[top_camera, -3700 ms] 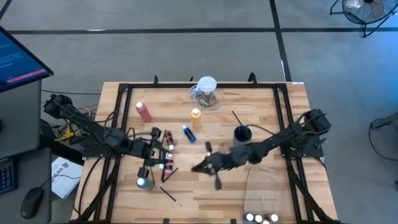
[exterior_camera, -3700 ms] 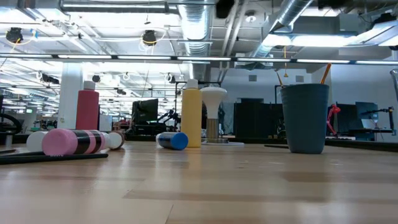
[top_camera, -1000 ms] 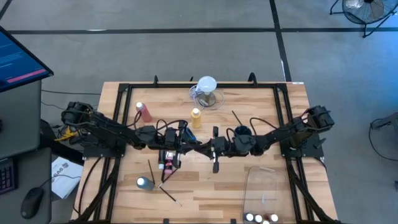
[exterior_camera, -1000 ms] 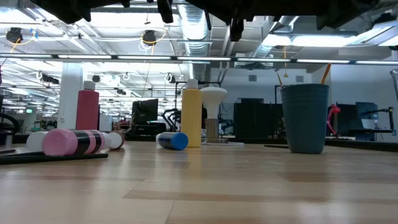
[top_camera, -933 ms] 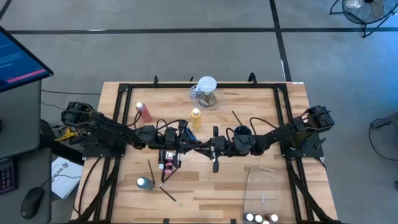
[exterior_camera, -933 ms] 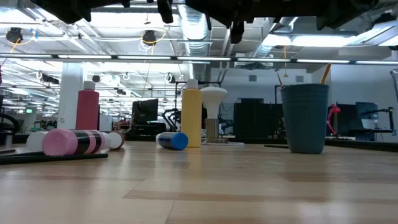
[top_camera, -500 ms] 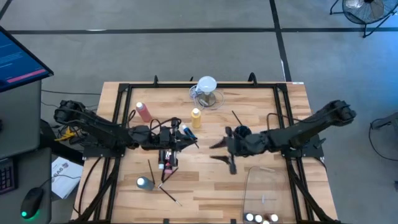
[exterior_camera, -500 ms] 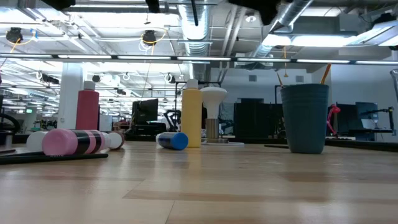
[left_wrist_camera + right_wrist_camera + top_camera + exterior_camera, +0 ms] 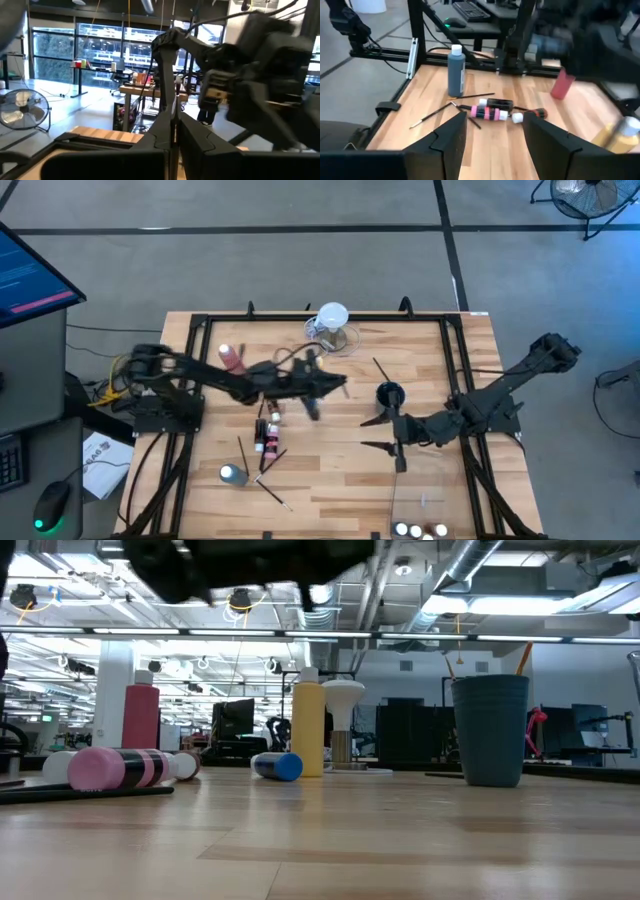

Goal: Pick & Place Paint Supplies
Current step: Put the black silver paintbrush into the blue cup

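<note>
My left gripper (image 9: 343, 385) (image 9: 173, 131) hangs over the table's middle, near the far side, shut on a thin dark paintbrush (image 9: 176, 102). My right gripper (image 9: 372, 432) (image 9: 495, 145) stands open and empty, right of centre, beside a dark cup (image 9: 388, 393). A pink-red bottle (image 9: 232, 358) (image 9: 141, 718), a yellow bottle (image 9: 308, 728) and a blue bottle (image 9: 456, 70) stand upright. A pink-and-black bottle (image 9: 265, 435) (image 9: 490, 111) and a blue-capped one (image 9: 278, 766) lie on their sides. Two loose brushes (image 9: 243, 452) (image 9: 272, 492) lie near it. My left gripper pinches the paintbrush between its two shut fingertips. The thin shaft (image 9: 176, 106) rises from between them, across the fingers. The fingers reach out about level, and the brush is lifted clear of the table.
A lamp with a white round top (image 9: 332, 325) stands at the far edge. A clear bin (image 9: 420, 485) at the near right holds white-capped bottles (image 9: 418, 530). Another brush (image 9: 380, 368) lies behind the cup. A black frame (image 9: 200, 320) rims the table.
Both grippers met over the table's middle a second ago. My right gripper has opened, risen and drawn back toward the right and near edges. My left gripper, still shut on the brush, pulled left, then swung toward the far edge.
</note>
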Controlling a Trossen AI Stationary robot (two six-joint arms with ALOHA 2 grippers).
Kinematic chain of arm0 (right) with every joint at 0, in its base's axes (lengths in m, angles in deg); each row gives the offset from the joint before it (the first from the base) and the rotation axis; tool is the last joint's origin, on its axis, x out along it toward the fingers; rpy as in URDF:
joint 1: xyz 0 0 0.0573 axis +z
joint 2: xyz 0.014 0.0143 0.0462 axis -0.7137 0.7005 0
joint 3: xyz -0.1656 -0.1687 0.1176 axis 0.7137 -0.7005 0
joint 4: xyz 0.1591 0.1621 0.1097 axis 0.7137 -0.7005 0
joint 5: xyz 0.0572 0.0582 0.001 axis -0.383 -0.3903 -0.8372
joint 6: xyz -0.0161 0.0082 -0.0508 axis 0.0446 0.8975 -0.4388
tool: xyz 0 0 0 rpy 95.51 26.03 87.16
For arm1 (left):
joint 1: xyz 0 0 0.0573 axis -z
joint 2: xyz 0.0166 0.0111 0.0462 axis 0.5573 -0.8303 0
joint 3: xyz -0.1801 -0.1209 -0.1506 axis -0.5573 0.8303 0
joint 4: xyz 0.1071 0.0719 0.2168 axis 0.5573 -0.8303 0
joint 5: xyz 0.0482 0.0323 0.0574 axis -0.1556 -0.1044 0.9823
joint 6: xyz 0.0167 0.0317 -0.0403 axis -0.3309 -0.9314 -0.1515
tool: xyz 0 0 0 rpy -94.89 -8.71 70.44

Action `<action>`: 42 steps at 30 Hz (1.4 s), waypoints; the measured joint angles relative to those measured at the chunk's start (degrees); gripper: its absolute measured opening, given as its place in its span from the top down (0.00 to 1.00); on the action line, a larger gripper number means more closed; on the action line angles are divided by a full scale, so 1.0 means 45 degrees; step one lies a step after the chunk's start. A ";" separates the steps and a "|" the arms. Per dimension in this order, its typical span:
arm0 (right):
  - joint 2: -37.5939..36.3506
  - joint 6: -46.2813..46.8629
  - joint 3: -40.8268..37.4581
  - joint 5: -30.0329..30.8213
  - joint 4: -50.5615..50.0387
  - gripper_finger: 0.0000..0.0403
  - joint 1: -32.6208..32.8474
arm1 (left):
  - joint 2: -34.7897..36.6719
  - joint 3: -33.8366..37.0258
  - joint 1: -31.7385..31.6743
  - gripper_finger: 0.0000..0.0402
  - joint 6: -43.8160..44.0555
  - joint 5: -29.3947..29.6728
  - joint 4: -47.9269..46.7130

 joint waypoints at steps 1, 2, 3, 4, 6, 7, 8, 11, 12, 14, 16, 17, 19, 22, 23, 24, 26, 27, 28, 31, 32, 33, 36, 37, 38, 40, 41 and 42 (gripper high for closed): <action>-0.0047 -0.0119 0.0000 0.0147 0.0016 0.54 0.0154 | -0.0587 -0.0579 0.0014 0.99 -0.0127 -0.0102 -0.0048; -0.0123 -0.0282 -0.0005 0.0186 0.0025 0.54 0.0298 | -0.1191 -0.1146 0.0076 0.99 -0.0367 -0.0179 -0.0054; -0.0225 -0.0480 -0.0093 0.0176 0.0253 0.54 0.0452 | -0.1729 -0.1676 0.0171 0.99 -0.0655 -0.0199 -0.0059; -0.0426 -0.0730 -0.0360 0.0145 0.0647 0.55 0.0622 | -0.2173 -0.2094 0.0240 0.99 -0.0923 -0.0208 -0.0090; -0.1028 -0.1240 -0.1249 -0.0165 0.1850 0.55 0.0909 | -0.2905 -0.2769 0.0345 0.99 -0.1364 -0.0095 0.0016; -0.1473 -0.1566 -0.1816 -0.0494 0.2606 0.55 0.1037 | -0.3178 -0.2956 0.0396 0.99 -0.1402 0.0046 0.0150; -0.2027 -0.1869 -0.2449 -0.0827 0.3369 0.55 0.1138 | -0.3393 -0.3144 0.0412 0.99 -0.1425 0.0080 0.0263; -0.3795 -0.2486 -0.4302 -0.1403 0.5086 0.55 0.1478 | -0.3654 -0.3498 0.0398 0.99 -0.1430 0.0049 0.0360; -0.4309 -0.2508 -0.4799 -0.1430 0.5316 0.55 0.1583 | -0.3681 -0.3651 0.0393 0.99 -0.1430 0.0058 0.0426; -0.5153 -0.2266 -0.5423 -0.1480 0.5404 0.55 0.1666 | -0.3689 -0.3963 0.0345 0.99 -0.1433 0.0029 0.0452; -0.5660 -0.2269 -0.5743 -0.1469 0.5394 0.55 0.1666 | -0.3945 -0.4495 0.0285 0.99 -0.1435 -0.0210 0.0558; -0.5833 -0.2279 -0.5832 -0.1466 0.5400 0.55 0.1705 | -0.4066 -0.4723 0.0255 0.99 -0.1434 -0.0305 0.0428; -0.6031 -0.2356 -0.5897 -0.1471 0.5392 0.55 0.1805 | -0.4377 -0.5205 0.0226 0.99 -0.1437 -0.0338 0.0092; -0.6038 -0.2363 -0.5897 -0.1490 0.5427 0.55 0.1890 | -0.4914 -0.5580 0.0217 0.99 -0.1435 -0.0336 0.0048; -0.6038 -0.2363 -0.5897 -0.1485 0.5428 0.55 0.1894 | -0.5082 -0.5660 0.0213 0.99 -0.1435 -0.0332 0.0017; -0.6042 -0.2363 -0.5897 -0.1480 0.5439 0.56 0.1889 | -0.5250 -0.5725 0.0217 0.99 -0.1436 -0.0295 -0.0026; -0.6042 -0.2363 -0.5897 -0.1476 0.5448 0.56 0.1884 | -0.5499 -0.5838 0.0193 0.99 -0.1435 -0.0174 -0.0023; -0.6042 -0.2363 -0.5897 -0.1476 0.5447 0.56 0.1884 | -0.5599 -0.5885 0.0130 0.99 -0.1435 -0.0176 -0.0003; -0.6042 -0.2363 -0.5897 -0.1478 0.5448 0.56 0.1889 | -0.5682 -0.5954 0.0091 0.99 -0.1409 -0.0176 0.0030; -0.6042 -0.2363 -0.5897 -0.1476 0.5448 0.55 0.1885 | -0.5913 -0.6026 -0.0049 0.99 -0.1376 -0.0166 0.0006; -0.6042 -0.2363 -0.5897 -0.1476 0.5448 0.55 0.1884 | -0.6000 -0.6031 -0.0084 0.99 -0.1358 -0.0153 0.0037; -0.6042 -0.2363 -0.5897 -0.1476 0.5448 0.55 0.1889 | -0.6028 -0.6027 -0.0120 0.99 -0.1357 -0.0121 -0.0012; -0.6038 -0.2363 -0.5897 -0.1476 0.5448 0.55 0.1889 | -0.6039 -0.6026 -0.0195 0.99 -0.1357 -0.0108 -0.0239; -0.6038 -0.2363 -0.5897 -0.1476 0.5448 0.55 0.1889 | -0.6039 -0.6026 -0.0208 0.99 -0.1357 -0.0108 -0.0405; -0.6038 -0.2363 -0.5897 -0.1476 0.5448 0.55 0.1889 | -0.6039 -0.6026 -0.0230 0.99 -0.1381 -0.0111 -0.0574; -0.6038 -0.2363 -0.5897 -0.1476 0.5458 0.55 0.1874 | -0.6039 -0.6026 -0.0291 0.99 -0.1403 -0.0118 -0.0765; -0.6038 -0.2363 -0.5897 -0.1476 0.5457 0.55 0.1835 | -0.6039 -0.6026 -0.0312 0.99 -0.1396 -0.0118 -0.0789; -0.6038 -0.2358 -0.5897 -0.1476 0.5458 0.55 0.1831 | -0.6039 -0.6026 -0.0341 0.99 -0.1396 -0.0119 -0.0867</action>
